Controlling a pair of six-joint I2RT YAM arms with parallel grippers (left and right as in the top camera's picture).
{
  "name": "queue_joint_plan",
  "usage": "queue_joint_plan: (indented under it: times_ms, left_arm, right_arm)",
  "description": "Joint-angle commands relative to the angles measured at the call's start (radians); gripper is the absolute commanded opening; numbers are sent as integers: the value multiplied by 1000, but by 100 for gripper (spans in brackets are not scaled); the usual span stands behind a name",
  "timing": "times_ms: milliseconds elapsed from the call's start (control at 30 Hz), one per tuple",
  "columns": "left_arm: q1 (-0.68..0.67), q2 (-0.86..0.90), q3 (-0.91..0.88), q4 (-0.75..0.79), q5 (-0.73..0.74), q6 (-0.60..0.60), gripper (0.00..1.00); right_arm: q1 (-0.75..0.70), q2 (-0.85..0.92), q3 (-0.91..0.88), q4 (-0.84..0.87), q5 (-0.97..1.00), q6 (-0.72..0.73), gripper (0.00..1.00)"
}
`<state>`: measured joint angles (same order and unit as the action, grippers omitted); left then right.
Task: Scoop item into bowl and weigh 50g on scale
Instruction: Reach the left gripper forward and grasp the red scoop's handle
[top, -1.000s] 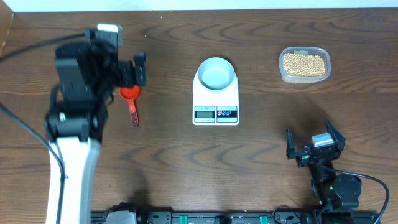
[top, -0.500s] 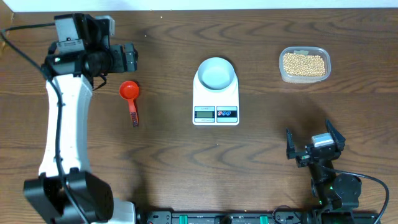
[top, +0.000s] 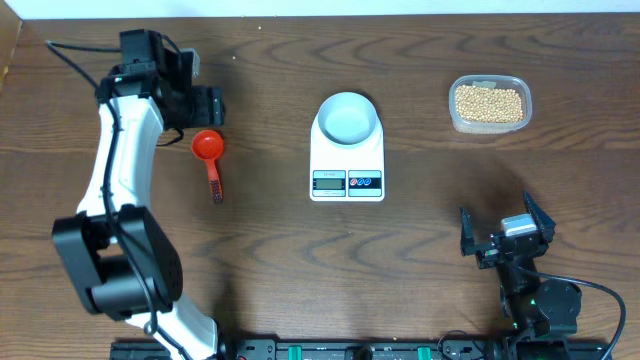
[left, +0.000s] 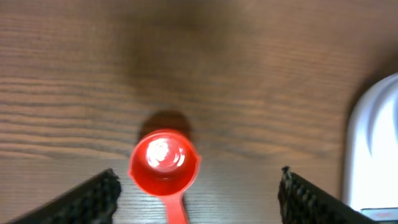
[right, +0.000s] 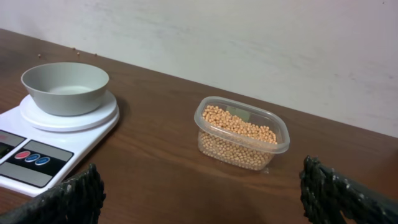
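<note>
A red scoop lies on the table left of the scale, cup toward the back, handle toward the front; it also shows in the left wrist view. My left gripper is open and empty, hovering just behind the scoop's cup. The pale bowl stands empty on the white scale; both show in the right wrist view, bowl and scale. The beans fill a clear tub. My right gripper is open and empty at the front right.
The clear rectangular tub stands at the back right of the table. A white wall runs behind the table's far edge. The scale's edge shows at the right of the left wrist view.
My left arm has lowered; its gripper now sits just behind the scoop's cup. The right arm, scoop, scale and tub have not moved.
</note>
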<state>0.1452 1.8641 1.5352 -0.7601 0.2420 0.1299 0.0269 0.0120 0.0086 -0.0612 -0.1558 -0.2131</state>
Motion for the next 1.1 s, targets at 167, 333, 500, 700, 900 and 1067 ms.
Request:
queue_joint_plan:
  times_ms: [167, 333, 500, 700, 900, 1067]
  left_arm:
    - [16, 70, 19, -55, -72, 42, 75]
    - [37, 101, 6, -62, -71, 110, 71]
    - [62, 147, 0, -74, -71, 155, 65]
    - [72, 198, -5, -76, -51, 161, 53]
    - [72, 246, -7, -65, -52, 161, 41]
    - [72, 274, -7, -39, -52, 144, 32]
  right_arm:
    - [6, -6, -3, -2, 8, -9, 99]
    - [6, -6, -3, -2, 8, -9, 99]
    - [6, -6, -3, -2, 8, -9, 99]
    - [6, -6, -3, -2, 8, -9, 99]
    - [6, -6, -3, -2, 8, -9, 99]
    - [6, -6, -3, -2, 8, -9, 99]
